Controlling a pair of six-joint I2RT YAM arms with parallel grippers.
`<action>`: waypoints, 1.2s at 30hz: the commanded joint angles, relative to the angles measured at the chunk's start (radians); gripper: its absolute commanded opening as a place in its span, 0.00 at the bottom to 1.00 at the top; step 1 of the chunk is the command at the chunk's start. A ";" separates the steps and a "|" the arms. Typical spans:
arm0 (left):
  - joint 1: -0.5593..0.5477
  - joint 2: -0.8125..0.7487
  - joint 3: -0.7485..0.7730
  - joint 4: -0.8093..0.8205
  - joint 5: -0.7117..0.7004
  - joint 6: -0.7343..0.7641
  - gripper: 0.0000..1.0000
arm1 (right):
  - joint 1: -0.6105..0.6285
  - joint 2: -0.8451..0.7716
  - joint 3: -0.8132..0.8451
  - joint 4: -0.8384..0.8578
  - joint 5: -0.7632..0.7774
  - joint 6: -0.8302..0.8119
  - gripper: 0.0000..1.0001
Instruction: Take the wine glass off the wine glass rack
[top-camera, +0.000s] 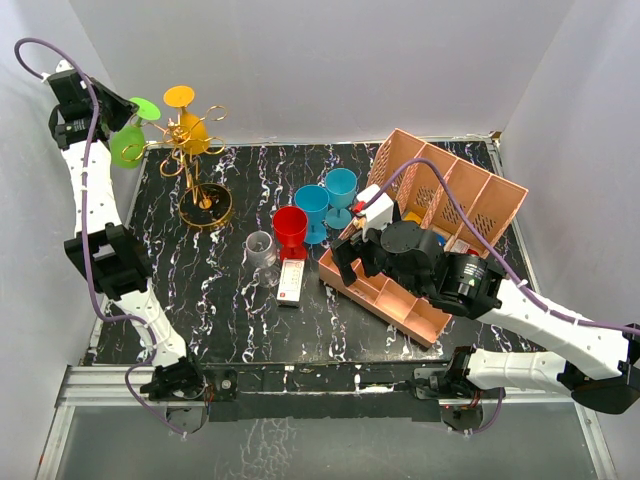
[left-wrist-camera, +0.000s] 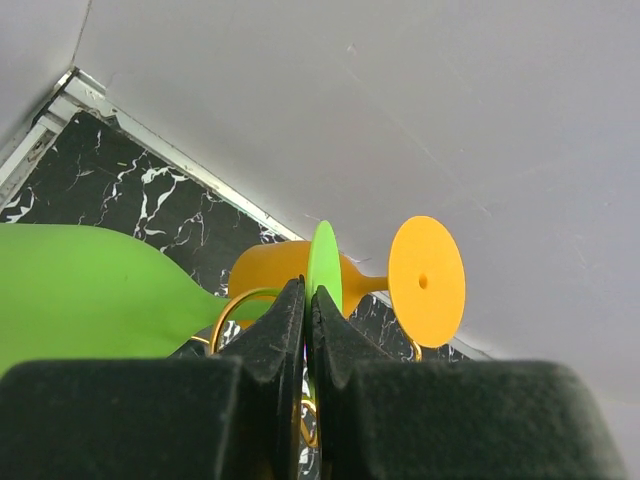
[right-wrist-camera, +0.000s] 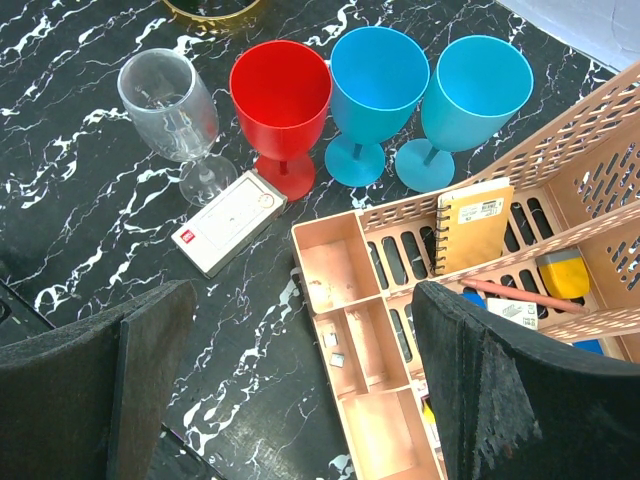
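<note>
Since the green wine glass (top-camera: 127, 147) hangs upside down at the far left corner of the table (top-camera: 330, 310), what matters is how it lies against the rack (top-camera: 206, 209) and the hand holding it. Its bowl points down and out to the left, clear of the rack's stem, and its flat foot (left-wrist-camera: 323, 262) sits uppermost, so its long axis runs from foot to bowl, slanting away from the rack. A curl of gold wire (left-wrist-camera: 235, 305) lies just beside the green stem in the left wrist view; whether the stem is inside that curl or already out of it cannot be told. An orange glass (top-camera: 193, 130) hangs on the next arm, just behind the green foot, so a pull away from the rack looks safer than one across it. The left gripper (left-wrist-camera: 307, 300) is pinched tight on the edge of the green foot, with the disc seen edge-on between its fingers. This arm is the only one near the glass, and the move is judged to be its job. The right gripper (right-wrist-camera: 300, 310) stands wide open with nothing in it, well apart, over the pink organizer (top-camera: 470, 200) and the row of cups (right-wrist-camera: 280, 100).
</note>
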 joint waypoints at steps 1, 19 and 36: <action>0.010 -0.080 -0.002 0.030 0.024 -0.047 0.00 | -0.006 -0.027 0.047 0.053 0.013 -0.001 0.99; 0.009 -0.186 -0.122 0.096 0.089 -0.145 0.00 | -0.007 -0.058 0.041 0.053 0.000 0.007 0.99; 0.010 -0.193 -0.191 0.149 0.137 -0.189 0.00 | -0.007 -0.055 0.036 0.054 -0.002 0.013 0.99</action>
